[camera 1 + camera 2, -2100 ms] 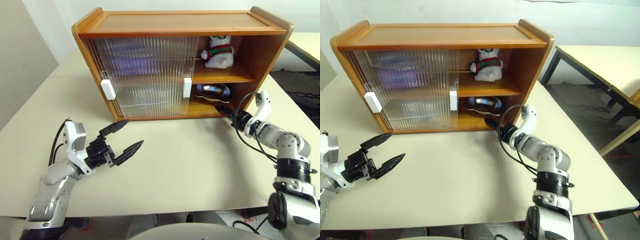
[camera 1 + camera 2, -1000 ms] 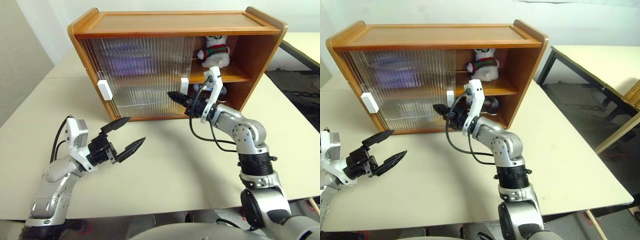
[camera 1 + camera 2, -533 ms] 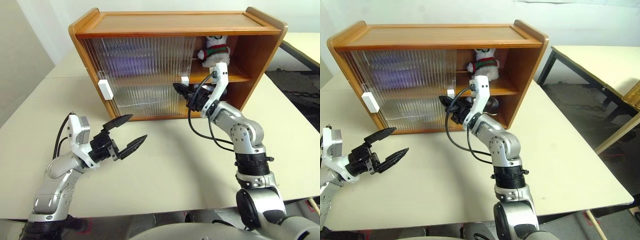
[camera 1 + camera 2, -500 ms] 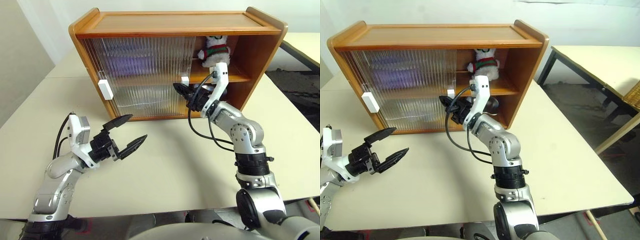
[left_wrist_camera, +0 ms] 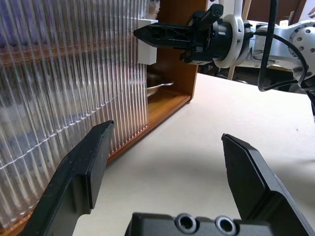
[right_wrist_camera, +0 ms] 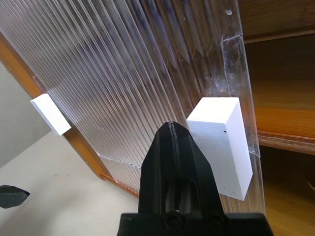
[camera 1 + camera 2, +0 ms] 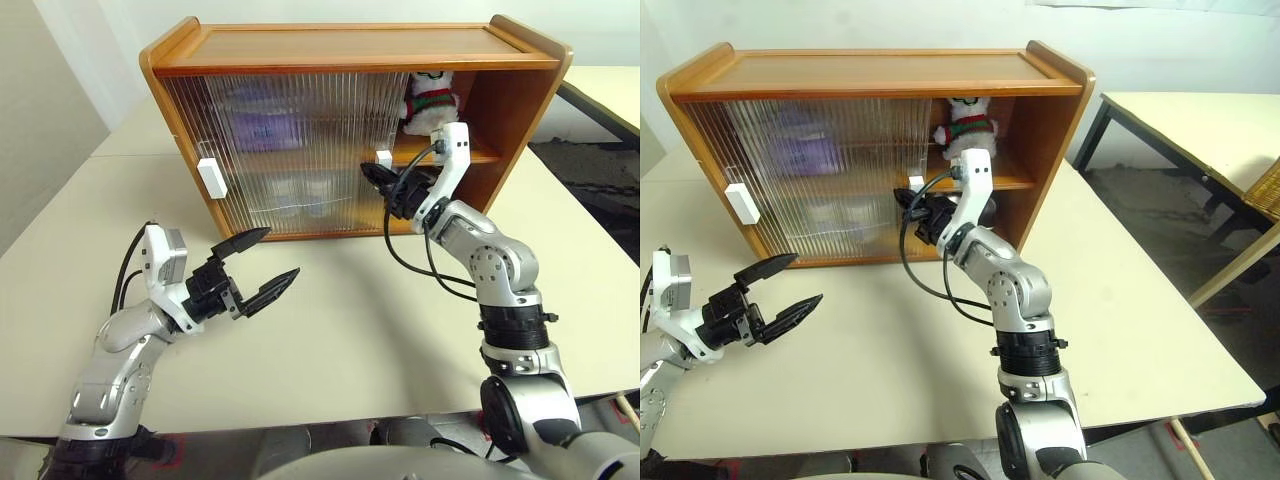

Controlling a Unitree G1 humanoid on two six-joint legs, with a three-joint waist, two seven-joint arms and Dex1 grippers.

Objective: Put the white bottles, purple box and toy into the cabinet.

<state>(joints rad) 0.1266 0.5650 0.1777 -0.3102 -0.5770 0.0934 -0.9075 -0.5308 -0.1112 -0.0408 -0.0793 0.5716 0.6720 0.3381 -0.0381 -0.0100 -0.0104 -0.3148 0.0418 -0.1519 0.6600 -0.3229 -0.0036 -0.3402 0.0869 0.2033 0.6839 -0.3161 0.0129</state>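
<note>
The cabinet [image 7: 350, 45] stands at the back of the table, its ribbed sliding doors covering all but the right end. In that gap, on the upper shelf, sits the toy [image 7: 431, 100]. The purple box [image 7: 262, 128] is a lavender blur behind the door on the upper shelf. The white bottles are hidden behind the doors; just pale blurs show on the lower shelf. My right gripper [image 6: 171, 129] is shut, its tip against the left side of the right door's white handle [image 7: 384, 158]. My left gripper [image 7: 283, 252] hangs open over the table in front of the cabinet, holding nothing.
A silver bowl [image 5: 160, 86] lies on the lower shelf at the open right end. The left door's white handle [image 7: 208, 178] sits near the cabinet's left side. A second table [image 7: 1200, 120] stands to the right across a gap.
My right gripper has moved right along the cabinet front with the door handle, and the door has slid right, narrowing the open gap. The left arm has stayed in place.
</note>
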